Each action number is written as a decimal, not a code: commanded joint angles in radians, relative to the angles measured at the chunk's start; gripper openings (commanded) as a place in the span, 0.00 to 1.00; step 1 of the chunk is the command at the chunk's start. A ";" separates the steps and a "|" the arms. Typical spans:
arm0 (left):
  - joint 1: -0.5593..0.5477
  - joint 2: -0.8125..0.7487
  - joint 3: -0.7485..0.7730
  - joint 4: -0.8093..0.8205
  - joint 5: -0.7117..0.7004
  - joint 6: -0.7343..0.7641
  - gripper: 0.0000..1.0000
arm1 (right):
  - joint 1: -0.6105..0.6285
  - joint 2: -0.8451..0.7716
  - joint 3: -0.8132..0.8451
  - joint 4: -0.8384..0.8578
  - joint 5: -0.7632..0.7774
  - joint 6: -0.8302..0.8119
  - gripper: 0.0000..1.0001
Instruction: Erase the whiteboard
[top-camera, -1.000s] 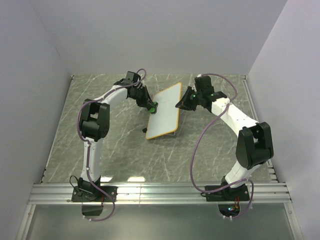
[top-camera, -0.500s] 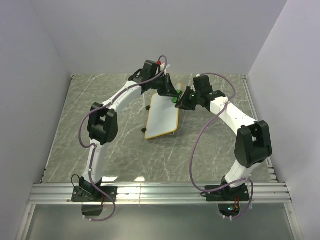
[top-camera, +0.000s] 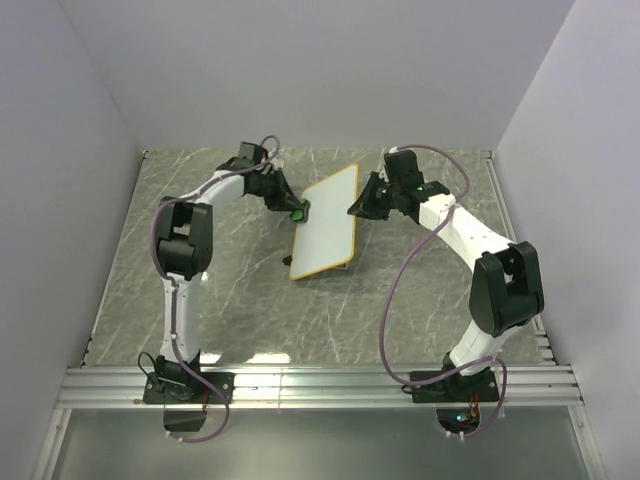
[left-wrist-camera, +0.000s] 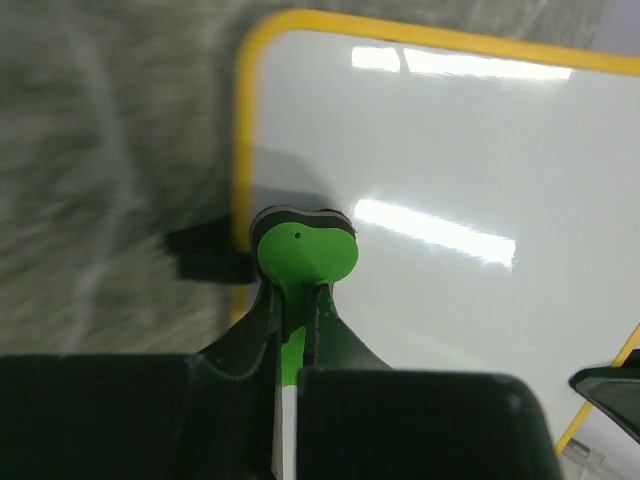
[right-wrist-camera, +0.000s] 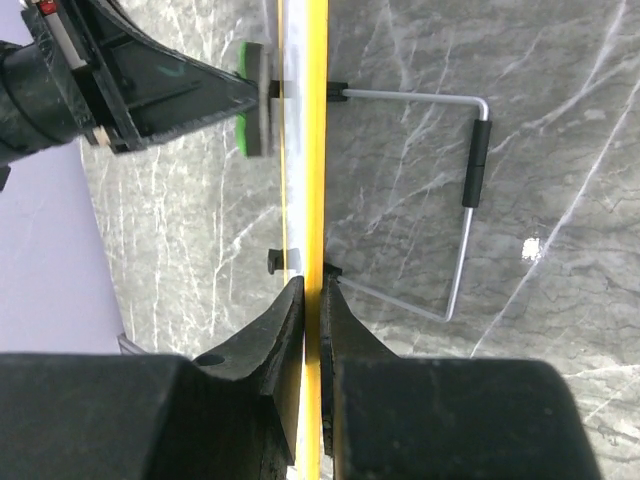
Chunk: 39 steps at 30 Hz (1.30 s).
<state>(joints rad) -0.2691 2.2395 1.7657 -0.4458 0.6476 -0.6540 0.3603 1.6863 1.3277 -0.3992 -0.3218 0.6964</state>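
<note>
The whiteboard (top-camera: 326, 224), white with a yellow-orange frame, stands tilted on the marble table. My left gripper (top-camera: 296, 212) is shut on a green-and-black eraser (left-wrist-camera: 303, 245) and presses it against the board's left edge. The board's face (left-wrist-camera: 450, 180) looks blank in the left wrist view. My right gripper (top-camera: 357, 208) is shut on the board's right frame edge (right-wrist-camera: 316, 150), seen edge-on in the right wrist view. The eraser (right-wrist-camera: 255, 98) shows there against the board's far side.
A bent metal wire stand (right-wrist-camera: 470, 190) props the board from behind. Grey marble table (top-camera: 230, 310) lies all around. Walls close in at the back and both sides. The arm bases sit on a metal rail (top-camera: 320, 385) at the near edge.
My left gripper swept the eraser from the board's left edge up to its top right corner, then back down to the left edge. The right gripper kept its hold on the board.
</note>
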 joint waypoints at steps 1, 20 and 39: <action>0.057 -0.154 -0.011 -0.011 0.020 0.045 0.00 | 0.048 0.001 -0.016 -0.036 -0.023 -0.046 0.00; 0.357 -0.541 -0.550 -0.220 -0.380 0.300 0.00 | 0.045 -0.026 0.060 -0.105 0.061 -0.086 1.00; 0.341 -0.627 -0.660 -0.248 -0.558 0.269 0.99 | 0.039 -0.552 -0.214 -0.145 0.161 -0.149 1.00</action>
<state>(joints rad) 0.0830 1.6932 1.0805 -0.6724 0.1356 -0.3756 0.4030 1.1915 1.1568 -0.5625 -0.1619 0.5591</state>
